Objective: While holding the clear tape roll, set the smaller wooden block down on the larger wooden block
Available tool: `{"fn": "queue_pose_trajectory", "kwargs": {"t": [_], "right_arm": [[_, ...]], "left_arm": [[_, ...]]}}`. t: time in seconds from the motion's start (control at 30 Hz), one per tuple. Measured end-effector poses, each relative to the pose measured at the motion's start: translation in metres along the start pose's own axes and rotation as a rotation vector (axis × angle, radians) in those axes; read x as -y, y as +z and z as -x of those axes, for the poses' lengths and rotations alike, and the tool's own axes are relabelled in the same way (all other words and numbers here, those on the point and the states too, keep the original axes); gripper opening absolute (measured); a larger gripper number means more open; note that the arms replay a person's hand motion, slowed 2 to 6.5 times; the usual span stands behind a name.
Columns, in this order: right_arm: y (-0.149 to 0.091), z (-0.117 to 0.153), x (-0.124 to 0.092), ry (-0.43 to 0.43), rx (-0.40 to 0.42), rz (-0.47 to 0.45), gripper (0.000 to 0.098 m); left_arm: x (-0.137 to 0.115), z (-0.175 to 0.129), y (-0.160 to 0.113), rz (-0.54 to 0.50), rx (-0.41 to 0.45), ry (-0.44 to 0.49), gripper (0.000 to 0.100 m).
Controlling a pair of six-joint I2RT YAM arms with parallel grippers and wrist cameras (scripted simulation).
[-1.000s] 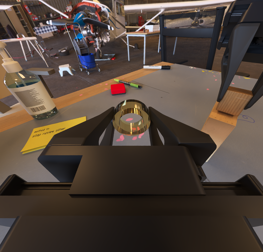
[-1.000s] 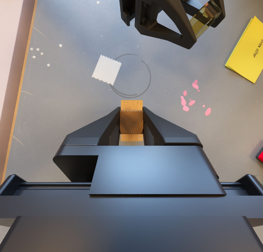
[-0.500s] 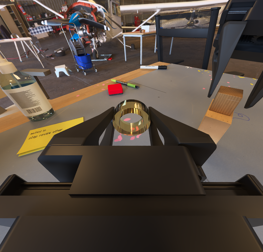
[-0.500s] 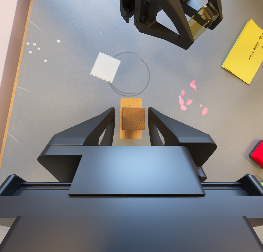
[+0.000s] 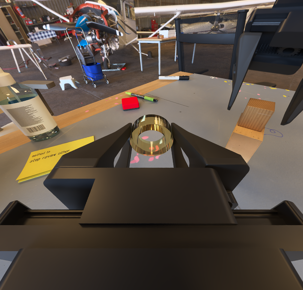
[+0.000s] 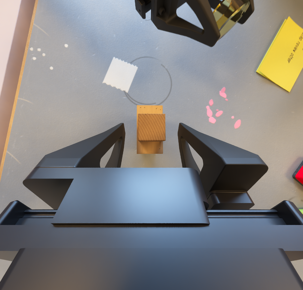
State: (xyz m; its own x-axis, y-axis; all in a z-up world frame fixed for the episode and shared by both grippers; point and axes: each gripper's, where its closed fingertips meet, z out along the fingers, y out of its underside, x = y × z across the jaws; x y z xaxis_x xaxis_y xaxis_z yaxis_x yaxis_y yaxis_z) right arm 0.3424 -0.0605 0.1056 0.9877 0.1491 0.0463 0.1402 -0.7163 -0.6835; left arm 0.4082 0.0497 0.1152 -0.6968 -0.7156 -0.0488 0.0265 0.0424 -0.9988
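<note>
Left wrist view: left gripper pinches the clear tape roll above the grey table.
Right gripper: fingers spread, clear of both blocks.
Smaller wooden block: resting atop the larger wooden block, slightly skewed.

Clear amber-tinted tape roll held upright above the grey mat, smaller wooden block set on the larger, paler wooden block, far end left uncovered

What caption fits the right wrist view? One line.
Open right tool above small brown wooden block resting on longer pale wooden block, grey table.
</note>
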Motion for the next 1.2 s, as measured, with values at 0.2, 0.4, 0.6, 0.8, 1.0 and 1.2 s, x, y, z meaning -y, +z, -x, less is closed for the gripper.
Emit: {"fn": "queue_pose_trajectory", "kwargs": {"t": [0.2,0.4,0.6,0.8,1.0,1.2], "right_arm": [[0.009,0.001,-0.010,0.034,-0.006,-0.001,0.0588],[0.016,0.000,-0.010,0.063,-0.021,-0.040,0.0590],[0.019,-0.001,-0.011,0.078,-0.044,-0.055,0.0541],[0.021,0.000,-0.009,0.085,-0.054,-0.062,0.0420],[0.022,0.000,-0.008,0.101,-0.054,-0.065,0.0401],[0.022,0.000,-0.007,0.116,-0.056,-0.067,0.0401]], "left_arm": [[0.000,0.000,0.000,0.000,-0.003,-0.002,0.039],[0.000,0.000,0.000,0.000,-0.004,-0.004,0.039],[0.000,0.000,0.000,0.000,-0.003,-0.007,0.039],[0.000,0.001,0.000,0.000,-0.003,-0.009,0.039],[0.000,0.001,0.000,0.000,-0.003,-0.009,0.039],[0.000,0.001,0.000,0.000,-0.003,-0.009,0.039]]}}
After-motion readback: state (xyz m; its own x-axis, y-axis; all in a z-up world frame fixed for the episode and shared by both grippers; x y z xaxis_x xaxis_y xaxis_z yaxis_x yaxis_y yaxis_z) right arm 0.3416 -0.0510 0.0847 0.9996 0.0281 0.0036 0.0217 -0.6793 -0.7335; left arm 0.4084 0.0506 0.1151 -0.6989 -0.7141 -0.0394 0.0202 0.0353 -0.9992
